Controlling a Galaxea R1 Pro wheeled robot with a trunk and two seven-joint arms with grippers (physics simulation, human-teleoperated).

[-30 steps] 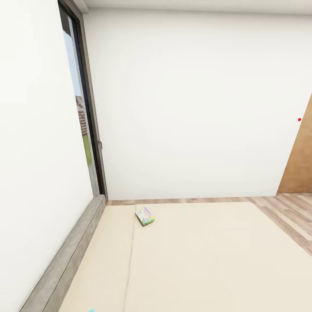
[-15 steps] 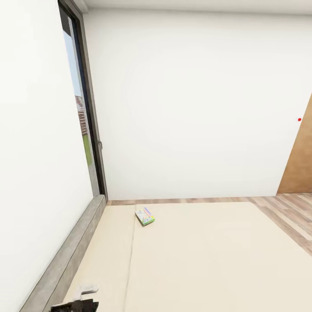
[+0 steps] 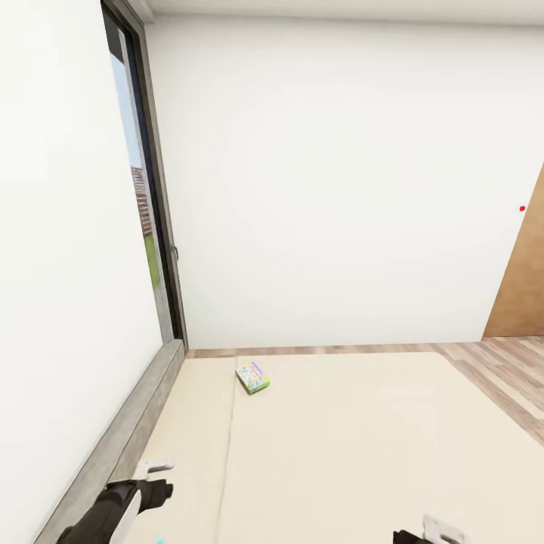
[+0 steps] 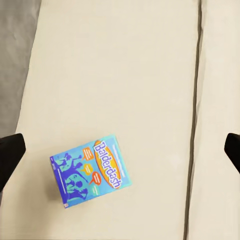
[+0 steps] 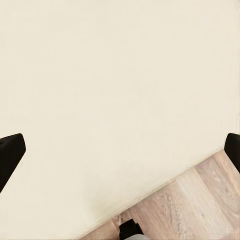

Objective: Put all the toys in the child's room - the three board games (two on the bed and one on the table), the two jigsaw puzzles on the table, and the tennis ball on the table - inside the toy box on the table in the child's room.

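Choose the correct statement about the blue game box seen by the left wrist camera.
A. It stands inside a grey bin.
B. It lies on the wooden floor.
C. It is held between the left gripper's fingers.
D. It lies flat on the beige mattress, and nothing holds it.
D: the blue game box lies flat on the beige mattress, between the fingertips of the open left gripper, which do not touch it.

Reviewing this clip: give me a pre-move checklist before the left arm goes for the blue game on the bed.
1. Blue board game lies flat on the bed: ok.
2. Left gripper open, empty: ok.
3. Game centred between the fingertips: not ok, offset.
4. Right gripper open, empty, above the mattress edge: ok.
5. Second board game near the bed's far end, untouched: ok.
6. Height above the blue game: cannot tell.
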